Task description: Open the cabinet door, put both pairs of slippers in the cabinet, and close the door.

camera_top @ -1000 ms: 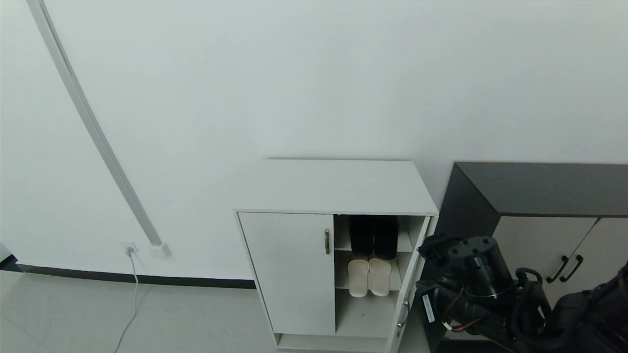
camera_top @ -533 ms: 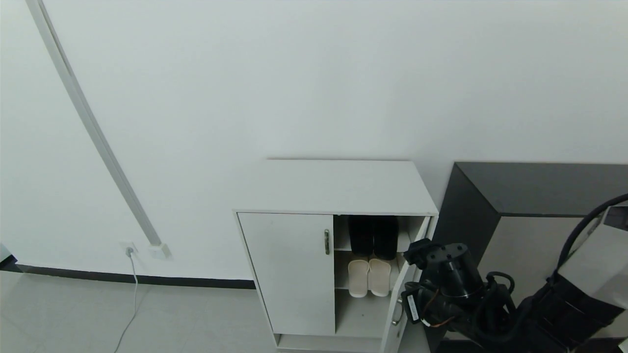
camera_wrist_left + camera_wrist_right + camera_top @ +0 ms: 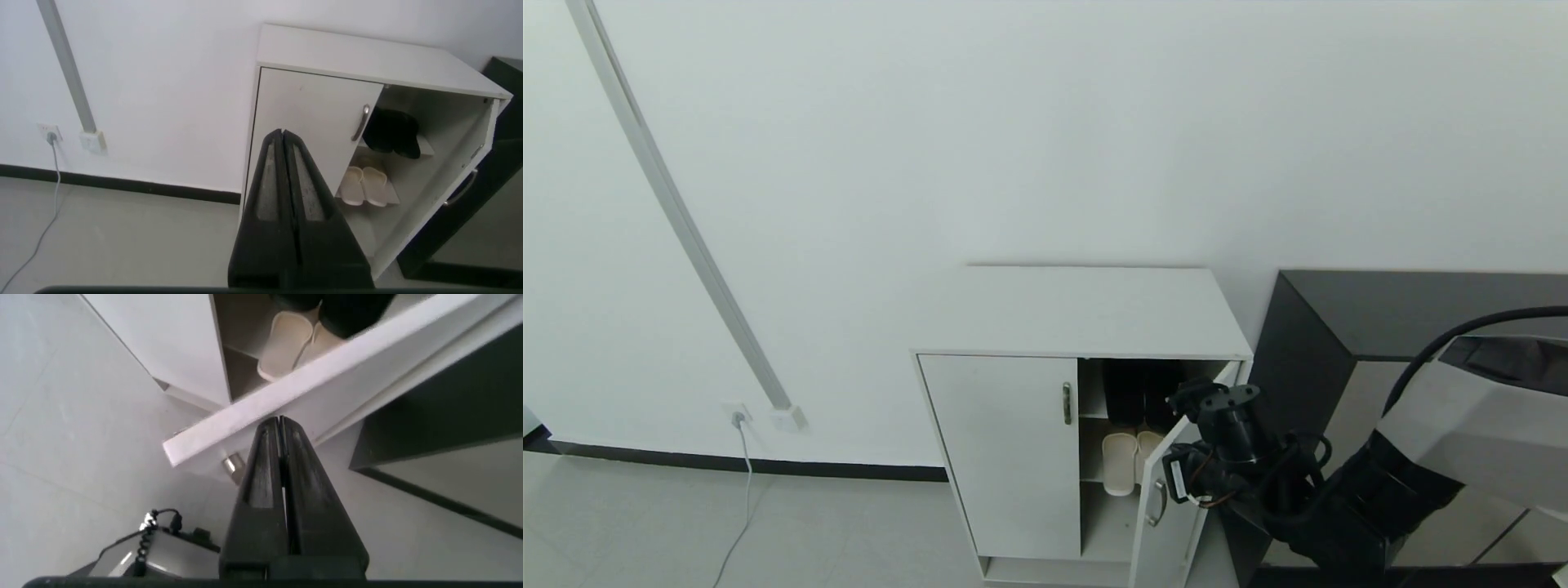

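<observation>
**Shoe cabinet, right door ajar, both slipper pairs shelved**

1. Right gripper (image 3: 280, 426): fingers pressed together, nothing between them. The tips sit at the edge of the right door (image 3: 327, 390), on its outer side, just above the handle (image 3: 234, 463).
2. Left gripper (image 3: 283, 139): fingers pressed together, holding nothing. It hangs well apart from the cabinet (image 3: 359, 51) and points toward its front.
3. Right door: white, hinged on the cabinet's right side, standing partway open at an angle. It hides part of the opening.
4. Left door (image 3: 1005, 449): white, shut flat, with a metal handle at its inner edge.
5. Cabinet: white, standing on the floor (image 3: 645, 523) against the wall. It has shelves on the right half, and the lowest compartment is bare.
6. Cream slippers (image 3: 1120, 462): a pair on the middle shelf, side by side, heels toward the front. The right one is partly hidden behind the door.
7. Black slippers (image 3: 1127, 392): a pair on the top shelf, directly above the cream pair.
8. Dark cabinet (image 3: 1380, 306): just beside the white one, on its right.
9. Wall: a socket (image 3: 737, 412) low on the left has a cable (image 3: 737, 506) trailing to the floor. A slanted conduit (image 3: 670, 196) runs upward from it.
</observation>
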Controlling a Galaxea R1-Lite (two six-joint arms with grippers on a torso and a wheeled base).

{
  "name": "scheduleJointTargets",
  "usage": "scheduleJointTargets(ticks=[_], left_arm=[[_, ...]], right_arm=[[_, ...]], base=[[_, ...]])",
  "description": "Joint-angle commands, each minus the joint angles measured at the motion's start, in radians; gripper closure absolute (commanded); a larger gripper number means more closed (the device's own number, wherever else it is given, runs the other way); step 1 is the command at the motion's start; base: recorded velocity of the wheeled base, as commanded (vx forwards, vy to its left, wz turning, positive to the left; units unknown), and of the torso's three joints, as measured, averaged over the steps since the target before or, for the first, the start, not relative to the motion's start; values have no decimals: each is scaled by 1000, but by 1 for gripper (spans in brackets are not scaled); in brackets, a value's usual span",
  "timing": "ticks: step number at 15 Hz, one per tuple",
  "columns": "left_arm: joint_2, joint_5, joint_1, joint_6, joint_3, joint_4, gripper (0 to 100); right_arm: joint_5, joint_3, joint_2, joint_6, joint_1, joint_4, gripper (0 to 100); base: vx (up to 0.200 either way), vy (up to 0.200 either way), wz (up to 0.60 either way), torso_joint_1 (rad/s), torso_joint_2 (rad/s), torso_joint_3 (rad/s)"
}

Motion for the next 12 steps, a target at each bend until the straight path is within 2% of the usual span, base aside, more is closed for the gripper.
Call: scheduleJointTargets(ticks=[1,12], left_arm=[[1,0,0,0,0,0,100],[1,-1,0,0,0,0,100]], right_arm=[[1,-63,46,0,-9,1,100],[0,-296,204,2,-19,-29,100]], base=[[0,0,0,0,0,0],[0,0,0,0,0,0]])
